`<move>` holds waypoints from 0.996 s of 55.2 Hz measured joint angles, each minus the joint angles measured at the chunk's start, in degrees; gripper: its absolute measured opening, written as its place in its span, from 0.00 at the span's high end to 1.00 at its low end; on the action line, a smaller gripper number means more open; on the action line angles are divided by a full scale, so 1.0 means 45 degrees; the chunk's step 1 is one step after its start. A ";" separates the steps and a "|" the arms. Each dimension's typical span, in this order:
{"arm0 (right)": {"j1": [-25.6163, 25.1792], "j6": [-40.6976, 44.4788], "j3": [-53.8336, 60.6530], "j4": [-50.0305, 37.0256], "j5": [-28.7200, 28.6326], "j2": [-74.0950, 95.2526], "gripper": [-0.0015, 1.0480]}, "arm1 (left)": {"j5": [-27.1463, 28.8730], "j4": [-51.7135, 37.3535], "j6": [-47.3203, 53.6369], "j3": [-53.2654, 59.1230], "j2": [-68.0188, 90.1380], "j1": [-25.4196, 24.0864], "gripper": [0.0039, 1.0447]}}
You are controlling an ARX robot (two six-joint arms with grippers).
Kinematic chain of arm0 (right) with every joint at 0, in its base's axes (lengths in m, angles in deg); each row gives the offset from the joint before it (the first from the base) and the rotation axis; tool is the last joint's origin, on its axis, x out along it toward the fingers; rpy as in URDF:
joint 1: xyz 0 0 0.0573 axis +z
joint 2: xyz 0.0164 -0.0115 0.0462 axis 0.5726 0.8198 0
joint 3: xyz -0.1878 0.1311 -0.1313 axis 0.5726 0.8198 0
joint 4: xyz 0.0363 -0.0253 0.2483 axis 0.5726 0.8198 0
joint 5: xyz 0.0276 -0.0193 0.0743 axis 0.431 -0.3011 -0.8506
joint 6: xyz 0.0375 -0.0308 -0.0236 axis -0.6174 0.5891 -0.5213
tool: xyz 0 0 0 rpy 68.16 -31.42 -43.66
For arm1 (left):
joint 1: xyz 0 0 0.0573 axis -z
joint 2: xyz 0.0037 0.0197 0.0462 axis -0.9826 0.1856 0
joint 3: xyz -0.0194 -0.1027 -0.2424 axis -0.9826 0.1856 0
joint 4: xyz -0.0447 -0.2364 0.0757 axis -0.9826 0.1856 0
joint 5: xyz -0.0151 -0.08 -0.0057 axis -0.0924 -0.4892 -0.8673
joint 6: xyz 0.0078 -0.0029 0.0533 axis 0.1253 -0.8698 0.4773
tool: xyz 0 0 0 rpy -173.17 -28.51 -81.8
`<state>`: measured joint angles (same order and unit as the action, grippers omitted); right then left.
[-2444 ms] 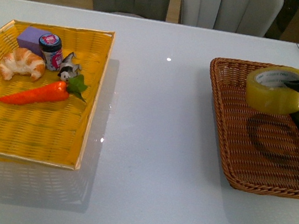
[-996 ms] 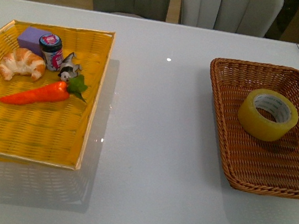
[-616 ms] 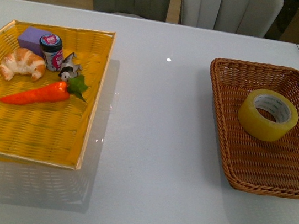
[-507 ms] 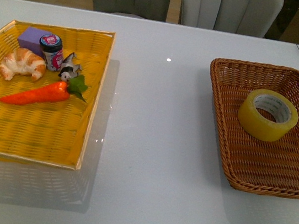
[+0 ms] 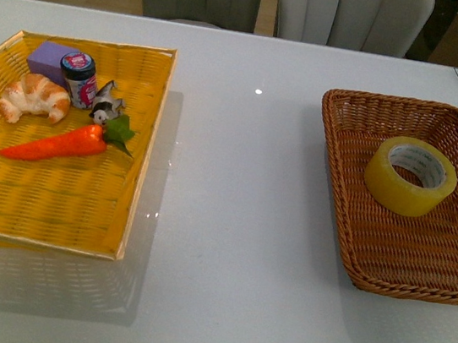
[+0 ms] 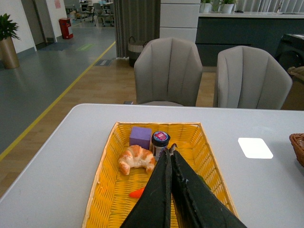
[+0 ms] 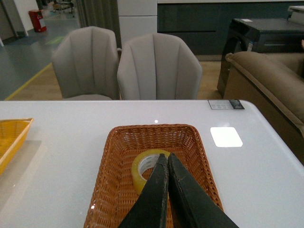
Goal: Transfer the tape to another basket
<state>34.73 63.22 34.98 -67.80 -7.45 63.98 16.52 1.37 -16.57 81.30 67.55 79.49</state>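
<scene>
The tape (image 5: 411, 175), a yellowish roll with a white core, lies flat in the dark brown wicker basket (image 5: 351, 214) on the right of the white table. It also shows in the right wrist view (image 7: 144, 166), partly hidden by my right gripper (image 7: 166, 156), which is shut and empty, held up short of the brown basket (image 7: 118, 175), on the near side. My left gripper (image 6: 169, 151) is shut and empty held up short of the yellow tray-basket (image 6: 107, 190), on the near side. Neither arm shows in the front view.
The yellow tray-basket (image 5: 60, 216) on the left holds a croissant (image 5: 33, 97), a carrot (image 5: 58, 143), a purple block (image 5: 50, 58), a small jar (image 5: 78, 79) and a small figure (image 5: 107, 102). Two grey chairs (image 5: 278, 4) stand beyond the table's far edge.
The right gripper, which held the tape above the brown basket 2.4 s ago, has let go and left the front view. The tape has lain still in the basket since.
</scene>
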 joint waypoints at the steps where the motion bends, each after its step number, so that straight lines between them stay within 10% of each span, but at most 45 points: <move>1: 0.0000 0.0000 0.0000 0.0155 0.0000 -0.0170 0.98 | 0.0000 0.0000 0.0000 0.0000 0.0000 0.0000 0.99; 55: 0.0010 0.0005 0.0005 0.7028 0.0000 -0.6771 0.98 | 0.0000 0.0000 0.0005 0.0000 0.0000 0.0005 0.99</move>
<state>34.77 63.25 35.01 -36.18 -7.45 33.51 16.52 1.37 -16.55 81.30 67.55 79.51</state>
